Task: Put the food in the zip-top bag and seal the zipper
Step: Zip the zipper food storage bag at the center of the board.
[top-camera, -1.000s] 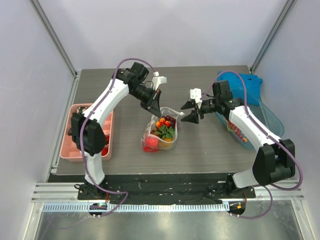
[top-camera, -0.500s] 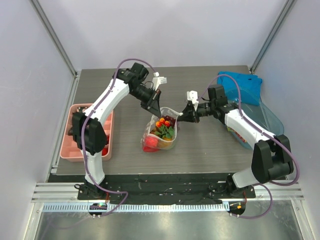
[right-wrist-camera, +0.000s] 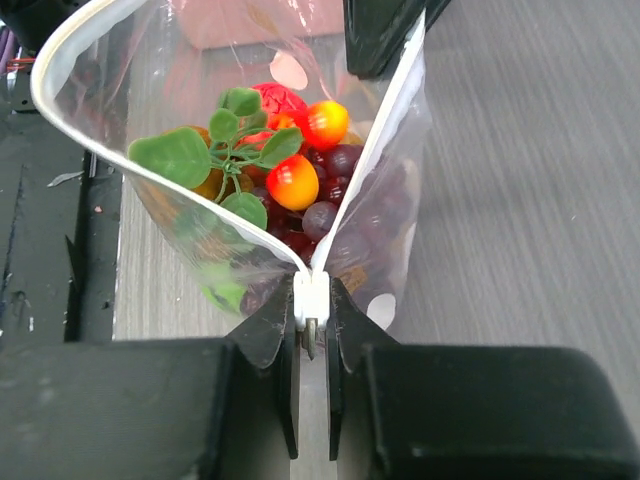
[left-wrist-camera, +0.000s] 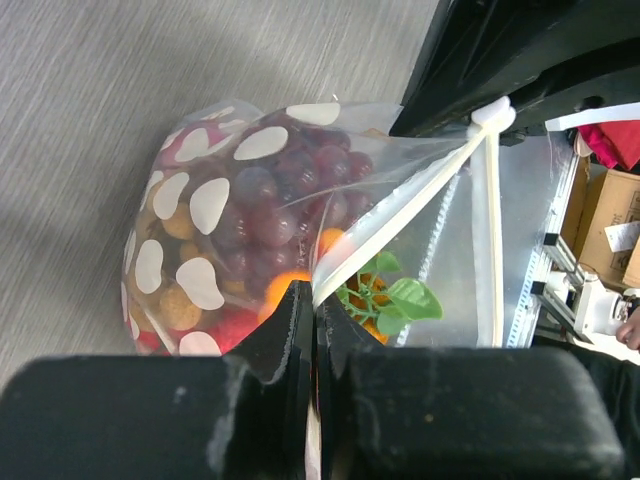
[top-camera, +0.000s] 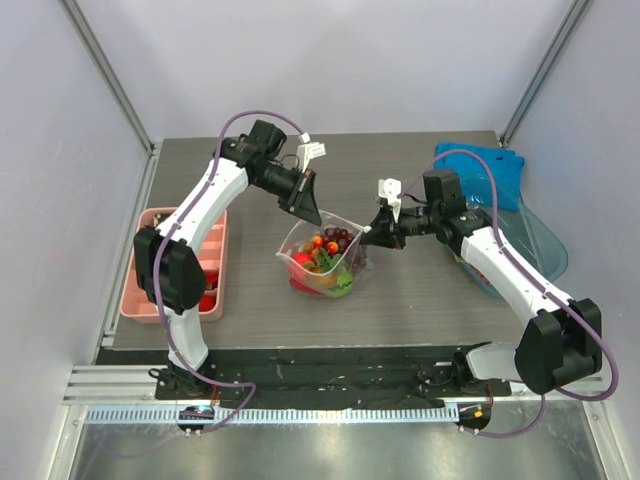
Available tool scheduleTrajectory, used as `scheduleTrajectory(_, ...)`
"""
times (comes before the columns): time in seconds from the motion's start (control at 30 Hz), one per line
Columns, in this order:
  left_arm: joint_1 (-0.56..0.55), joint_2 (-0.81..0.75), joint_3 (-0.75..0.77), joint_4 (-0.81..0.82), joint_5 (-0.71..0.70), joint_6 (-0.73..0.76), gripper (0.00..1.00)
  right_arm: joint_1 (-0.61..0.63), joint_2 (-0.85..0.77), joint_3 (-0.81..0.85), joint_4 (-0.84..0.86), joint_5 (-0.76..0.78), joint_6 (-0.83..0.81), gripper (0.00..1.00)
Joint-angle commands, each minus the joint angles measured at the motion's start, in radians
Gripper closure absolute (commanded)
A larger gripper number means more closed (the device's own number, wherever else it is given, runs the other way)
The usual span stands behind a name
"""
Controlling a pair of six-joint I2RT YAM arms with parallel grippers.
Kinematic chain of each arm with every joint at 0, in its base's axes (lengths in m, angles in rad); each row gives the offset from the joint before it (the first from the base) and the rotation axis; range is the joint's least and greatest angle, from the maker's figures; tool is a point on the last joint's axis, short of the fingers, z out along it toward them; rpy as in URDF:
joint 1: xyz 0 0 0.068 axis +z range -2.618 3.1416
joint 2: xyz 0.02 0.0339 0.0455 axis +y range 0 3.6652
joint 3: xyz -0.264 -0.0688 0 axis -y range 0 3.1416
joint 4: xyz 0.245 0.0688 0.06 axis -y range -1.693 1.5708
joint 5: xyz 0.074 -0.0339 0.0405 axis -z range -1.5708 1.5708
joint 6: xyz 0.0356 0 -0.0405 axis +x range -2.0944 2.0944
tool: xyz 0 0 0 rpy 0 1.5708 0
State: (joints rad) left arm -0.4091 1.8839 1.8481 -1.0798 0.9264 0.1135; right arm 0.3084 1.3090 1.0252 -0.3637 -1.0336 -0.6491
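Starting with the table (top-camera: pixel 420 300): bears the zip-top bag (top-camera: pixel 325 268) about mid-surface, and takes that bag as the mark for all else. Well to the bag's right, a clear blue-tinted tub (top-camera: pixel 550 238); well to its left, a pink compartment tray (top-camera: pixel 150 300). Reaching in from either side, the two arms, meeting the bag at the right end and partway along the back rim of its mouth. Hangs slack between them, mouth up and gaping in a wide loop, belly low; hard to tell whether resting on the table or just off it. Inside the bag, the food (right-wrist-camera: pixel 290 180): a dark grape bunch (left-wrist-camera: pixel 290 190) among red, orange and green pieces, all below the mouth. Along the bag's top edge, the zipper (left-wrist-camera: pixel 400 210), whitish, not yet pressed together. Partway along the bag's back rim, left gripper (left-wrist-camera: pixel 315 300) pressed tight; at the right corner, right gripper (right-wrist-camera: pixel 312 305) likewise nipping the joined end of the strip. Likely handles as thin, soft, slick film, light in itself but bottom-heavy with its load, so prone to sag and slip. Best taken by the stiffer zipper ends, as at the right corner here; probably calls for drawing those ends apart to bring the two strips flat together before pinching along them.
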Motion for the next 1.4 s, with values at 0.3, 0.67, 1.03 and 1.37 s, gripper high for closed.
scheduleTrajectory(0.3, 0.016, -0.014, 0.007, 0.003, 0.002, 0.081, 1.0, -0.037, -0.013, -0.073, 0.009, 0.0, 0.029, 0.48)
scheduleTrajectory(0.67, 0.018, 0.0, 0.013, 0.003, 0.006, 0.075, 1.0, -0.04, 0.003, -0.136, 0.422, -0.005, 0.285, 0.48)
scheduleTrajectory(1.03, 0.023, 0.001, 0.022, 0.033, -0.004, 0.029, 0.96, -0.04, -0.034, -0.165, 0.433, -0.033, 0.249, 0.99)
scheduleTrajectory(1.37, -0.054, -0.199, 0.006, 0.336, -0.132, 0.096, 0.68, -0.04, -0.103, -0.166, 0.371, -0.039, 0.235, 0.99)
